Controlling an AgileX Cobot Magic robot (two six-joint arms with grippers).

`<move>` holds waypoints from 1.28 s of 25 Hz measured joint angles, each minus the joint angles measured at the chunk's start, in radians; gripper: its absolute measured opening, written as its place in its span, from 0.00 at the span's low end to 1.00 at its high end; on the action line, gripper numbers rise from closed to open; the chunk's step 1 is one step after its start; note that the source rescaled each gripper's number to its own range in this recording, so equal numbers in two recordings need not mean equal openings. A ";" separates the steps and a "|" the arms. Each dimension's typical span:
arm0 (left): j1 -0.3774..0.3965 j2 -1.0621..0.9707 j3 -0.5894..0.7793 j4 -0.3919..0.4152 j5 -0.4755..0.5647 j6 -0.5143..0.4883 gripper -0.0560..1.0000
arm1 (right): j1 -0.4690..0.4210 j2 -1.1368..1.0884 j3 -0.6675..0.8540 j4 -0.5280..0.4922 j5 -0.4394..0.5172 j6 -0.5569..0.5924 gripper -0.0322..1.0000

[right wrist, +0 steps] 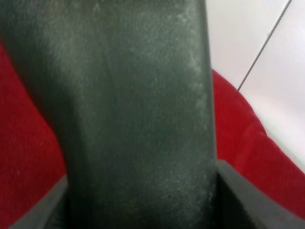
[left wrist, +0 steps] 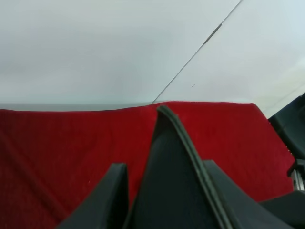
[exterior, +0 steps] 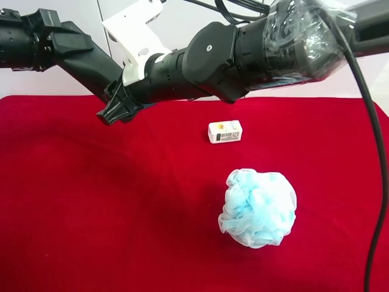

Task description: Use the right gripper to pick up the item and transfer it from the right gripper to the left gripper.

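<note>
The item (exterior: 85,58), a long flat blackish-green case, is held in the air between the two arms at the back left of the red cloth. The right gripper (exterior: 118,106), on the plastic-wrapped arm with the white bracket, is shut on one end. In the right wrist view the case (right wrist: 138,105) fills the picture between the fingers (right wrist: 248,205). The left gripper (exterior: 48,39) holds the other end. In the left wrist view the case (left wrist: 171,181) stands edge-on between both fingers (left wrist: 107,195), which lie against it.
A small white printed box (exterior: 225,131) lies at the back middle of the red cloth (exterior: 91,213). A pale blue mesh bath puff (exterior: 258,208) sits right of centre. A black cable (exterior: 372,152) hangs down the right side. A white wall is behind.
</note>
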 joint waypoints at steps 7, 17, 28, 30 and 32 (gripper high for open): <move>0.000 0.000 -0.002 -0.009 0.000 0.001 0.06 | 0.001 0.000 0.000 -0.001 -0.024 -0.002 0.03; 0.000 0.000 -0.002 -0.008 -0.009 0.001 0.06 | 0.002 0.000 0.000 -0.001 -0.053 -0.002 0.34; 0.000 0.000 -0.002 -0.001 -0.010 0.001 0.06 | 0.002 -0.001 -0.001 -0.001 -0.086 -0.002 0.99; 0.000 0.000 -0.002 -0.001 -0.010 0.001 0.06 | 0.002 -0.001 -0.001 -0.001 -0.086 -0.002 0.99; 0.000 0.000 -0.002 -0.001 -0.010 0.001 0.06 | 0.002 -0.001 -0.001 -0.001 -0.086 -0.002 0.99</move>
